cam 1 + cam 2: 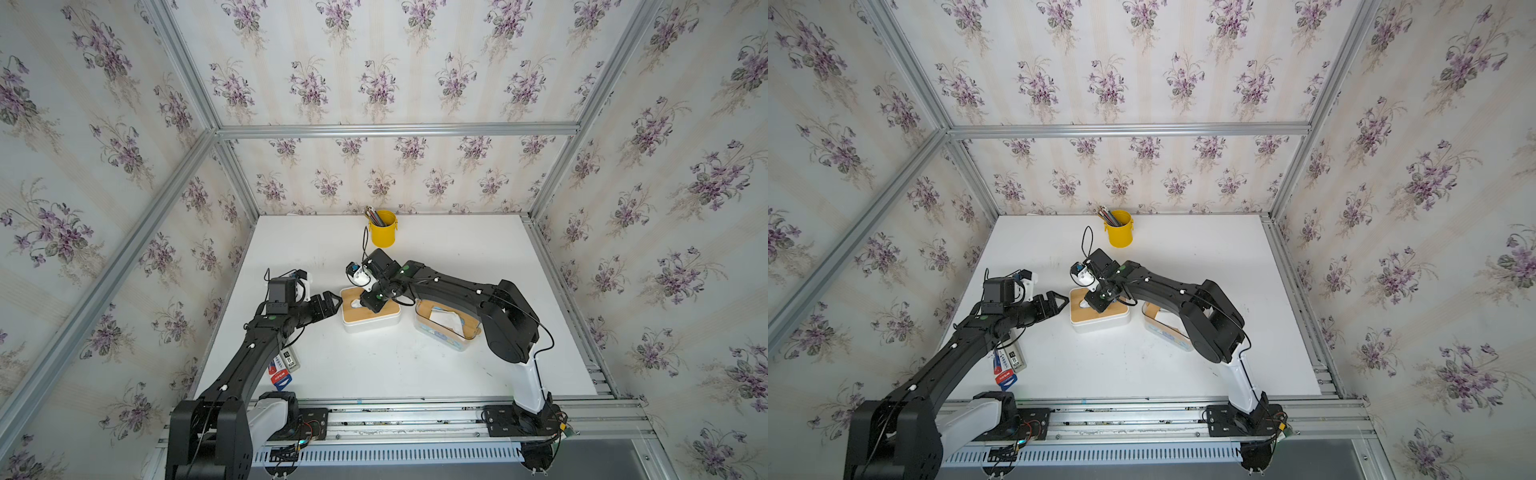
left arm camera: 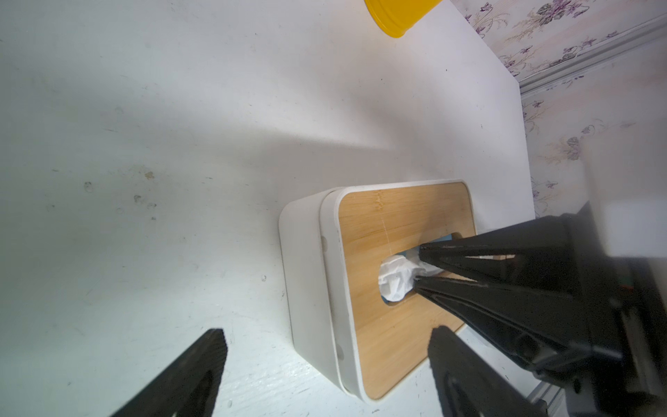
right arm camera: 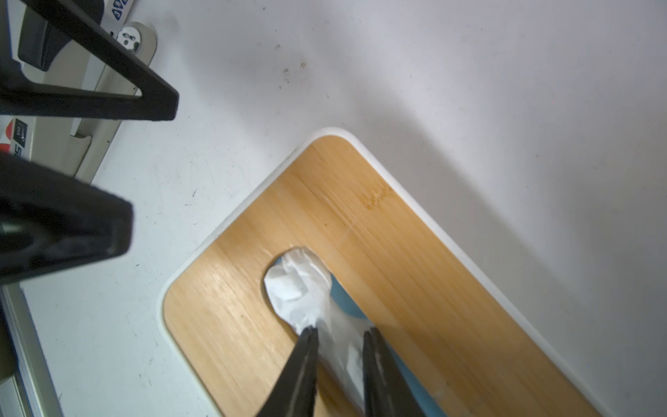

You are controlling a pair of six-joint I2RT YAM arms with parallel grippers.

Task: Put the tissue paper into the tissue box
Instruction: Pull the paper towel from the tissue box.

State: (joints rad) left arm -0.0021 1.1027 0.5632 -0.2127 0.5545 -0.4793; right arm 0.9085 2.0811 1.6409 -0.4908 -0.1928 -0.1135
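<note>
the tissue box [image 1: 370, 327] stands near the middle of the white counter [image 1: 457, 257]; it has white walls and a wooden lid [image 3: 379, 231] with a long slot. the tissue paper [image 3: 299, 285] is in this slot: a crumpled white end sits at one end of the slot and rises a little above the lid, and a twisted strip runs from it along the slot. the right hand [image 3: 339, 330] comes down on the lid from above. its two fingers stand narrow with the strip between them and touch it on both sides, so it is grasping the tissue paper. the left hand [image 1: 337, 305] is released, its fingers wide apart, just beside the short end of the box; whether it touches the box i cannot tell. on the other side of the box, near it, is a clear container [image 1: 440, 336] with white paper inside. a yellow cup [image 1: 383, 232] with pencils stands at the back edge of the counter. some flat packets [image 1: 284, 365] lie under the left arm
</note>
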